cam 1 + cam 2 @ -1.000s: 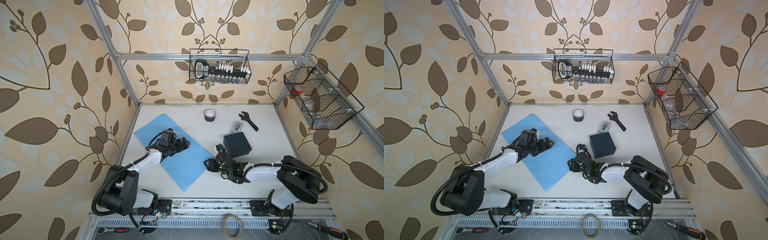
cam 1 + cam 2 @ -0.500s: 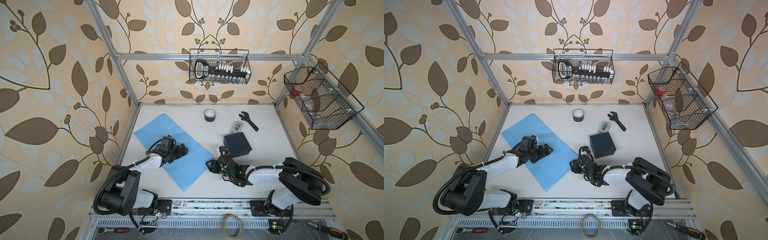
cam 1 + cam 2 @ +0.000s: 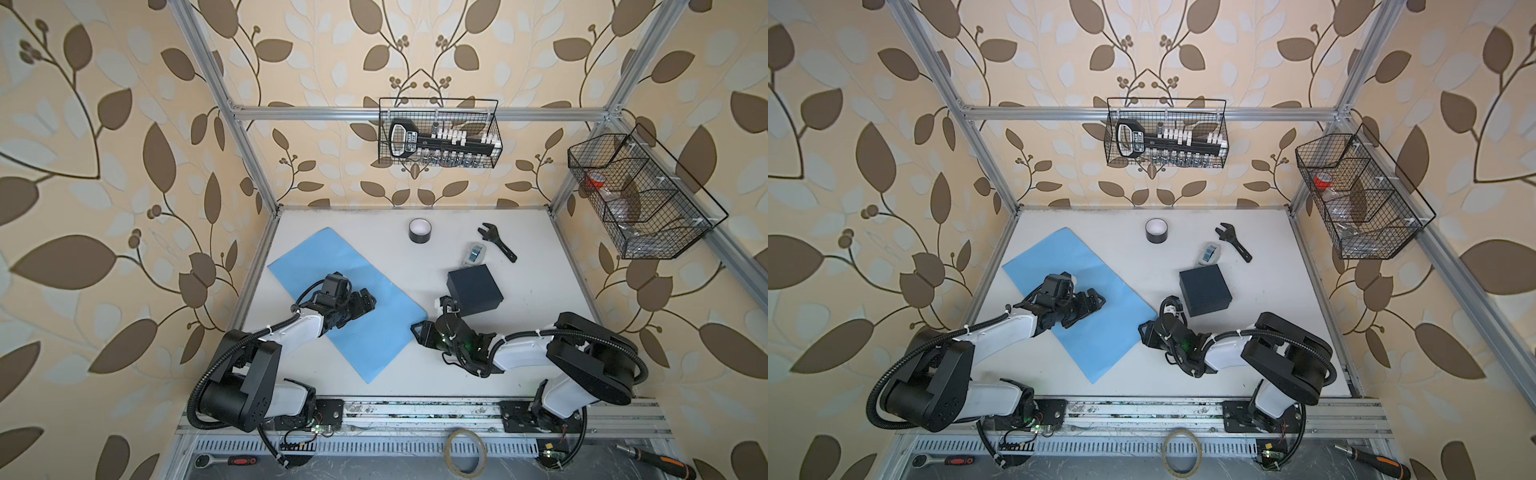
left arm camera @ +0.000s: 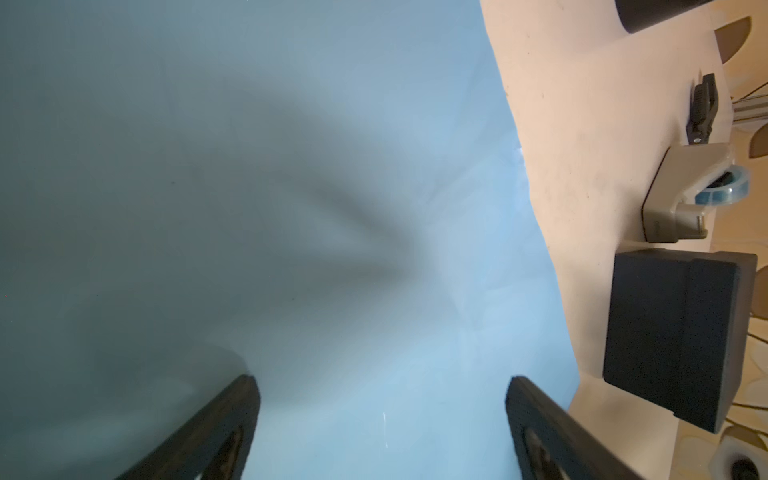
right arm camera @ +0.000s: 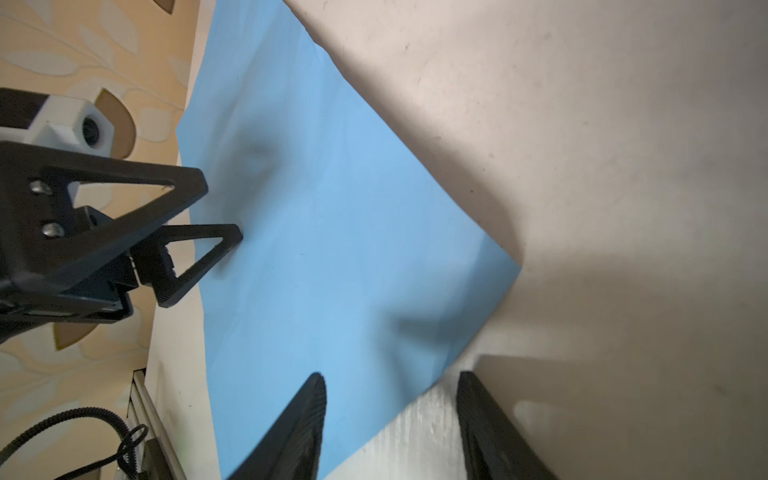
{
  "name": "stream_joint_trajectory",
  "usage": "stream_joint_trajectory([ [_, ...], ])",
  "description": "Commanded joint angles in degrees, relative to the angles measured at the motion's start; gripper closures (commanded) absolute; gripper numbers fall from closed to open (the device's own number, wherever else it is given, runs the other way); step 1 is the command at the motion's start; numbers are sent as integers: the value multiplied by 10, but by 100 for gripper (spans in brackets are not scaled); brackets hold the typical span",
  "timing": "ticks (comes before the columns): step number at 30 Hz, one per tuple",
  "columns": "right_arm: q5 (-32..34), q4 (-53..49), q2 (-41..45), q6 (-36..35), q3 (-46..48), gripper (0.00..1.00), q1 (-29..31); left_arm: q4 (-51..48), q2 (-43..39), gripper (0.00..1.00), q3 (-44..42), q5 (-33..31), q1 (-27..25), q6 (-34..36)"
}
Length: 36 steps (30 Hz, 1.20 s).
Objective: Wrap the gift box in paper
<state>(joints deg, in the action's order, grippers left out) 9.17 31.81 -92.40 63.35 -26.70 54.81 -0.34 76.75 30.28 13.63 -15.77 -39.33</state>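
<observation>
Astride a corner of the paper (image 3: 324, 257), the right gripper (image 5: 390, 380) is drawing its jaws in — not yet together, likely a pinch — left gripper (image 3: 366, 301) wide apart mid-paper, gift box (image 3: 473, 289) near that corner, unwrapped.

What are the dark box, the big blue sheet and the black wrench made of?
The gift box looks like matte, dark navy cardboard: its surface is dull and finely speckled, with a lid edge showing. The paper seems to be thin, matte sky-blue paper: it lies flat with soft creases. The wrench is probably black-coated metal, though it is too small to be sure.
</observation>
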Motion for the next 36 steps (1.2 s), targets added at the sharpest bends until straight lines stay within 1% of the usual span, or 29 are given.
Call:
stream_joint_trajectory([
  [1,9,27,-19,38,-1,52,5,5,-12,5,-8,-5,-1,-5],
  [5,25,51,-25,30,-5,58,2,6,-24,5,-9,5,-1,-8],
  [8,16,73,-36,19,-12,69,-6,10,-35,5,-12,18,-1,-14],
  [10,11,84,-43,14,-16,73,-14,16,-39,5,-15,30,-1,-19],
  [16,-23,103,-44,-17,-22,88,-48,43,-43,5,-39,72,-3,-36],
  [18,-53,90,-33,-42,-23,95,-64,52,-46,6,-46,94,-6,-39],
  [20,-100,60,-18,-74,-21,99,-83,53,-58,6,-48,114,-10,-40],
  [22,-158,13,4,-111,-12,100,-107,42,-79,6,-45,123,-17,-34],
  [25,-235,-61,59,-167,24,100,-147,5,-117,6,-34,111,-26,-19],
  [27,-268,-132,106,-210,47,100,-171,-19,-139,6,-27,93,-26,-13],
  [29,-278,-206,150,-255,59,100,-195,-35,-150,6,-21,79,-27,-7],
  [31,-264,-260,185,-287,65,100,-221,-41,-149,6,-17,70,-27,-4],
  [32,-259,-280,196,-298,65,100,-243,-38,-145,6,-15,69,-27,-4],
  [34,-254,-300,209,-315,58,100,-280,-34,-131,6,-10,71,-29,-5],
  [36,-227,-310,214,-325,45,100,-301,-34,-115,7,-3,71,-35,-4],
])
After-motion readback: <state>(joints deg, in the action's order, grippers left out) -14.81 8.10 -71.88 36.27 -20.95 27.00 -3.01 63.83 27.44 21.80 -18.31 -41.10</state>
